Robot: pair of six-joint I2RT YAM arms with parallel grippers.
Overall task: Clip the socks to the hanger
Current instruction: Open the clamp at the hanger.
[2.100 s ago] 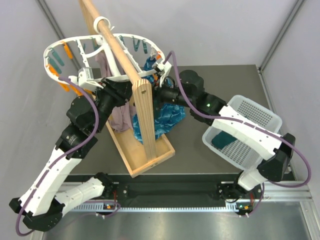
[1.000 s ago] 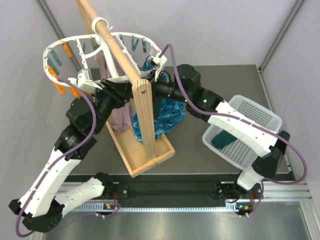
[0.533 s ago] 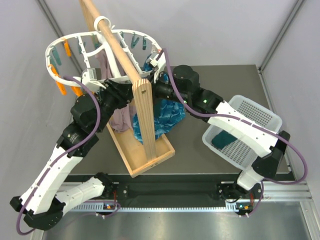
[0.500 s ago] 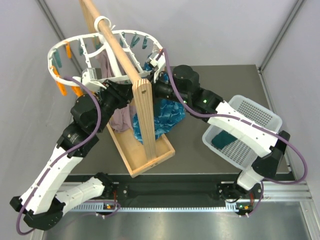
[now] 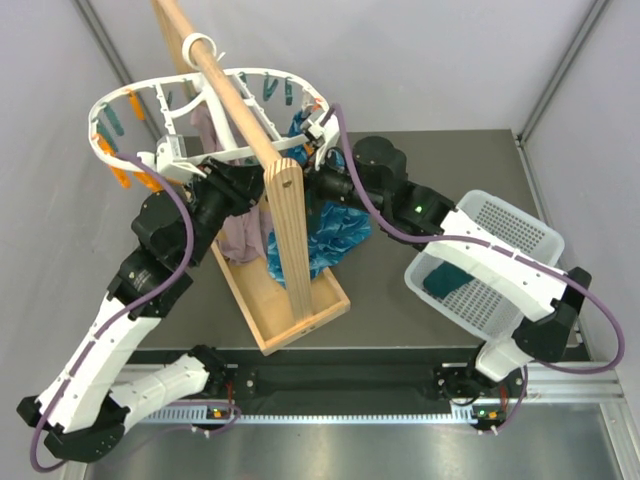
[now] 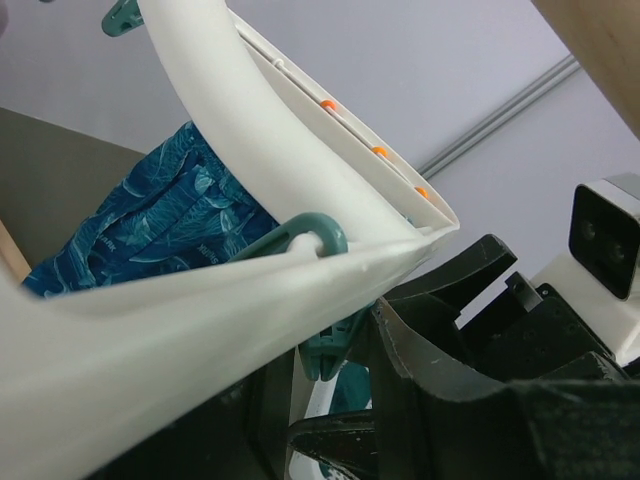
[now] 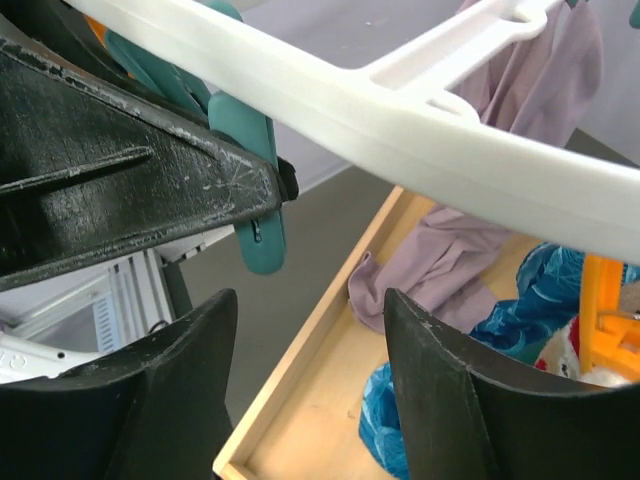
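The white hanger [image 5: 262, 73] hangs by its hook on the pole, and its rim crosses both wrist views [image 6: 230, 130] [image 7: 400, 110]. My left gripper [image 6: 340, 400] reaches under the near-right rim and is shut on a teal peg [image 6: 333, 348]. In the right wrist view one of its black fingers [image 7: 130, 180] lies across that same peg [image 7: 255, 235]. My right gripper [image 7: 310, 380] is just beside it, open, with only the tray and cloths far below between its fingers. One dark teal sock [image 5: 448, 280] lies in the basket.
The wooden pole [image 5: 235, 95] rests on an upright post [image 5: 290, 230] rising from a wooden tray [image 5: 290, 320]. A blue mottled cloth [image 5: 340, 230] and a mauve cloth [image 5: 238, 235] hang down into the tray. A white basket [image 5: 500, 215] stands at the right.
My right gripper is open and has risen a little. The left jaws narrowed onto the teal peg. The hanger has swung slightly.
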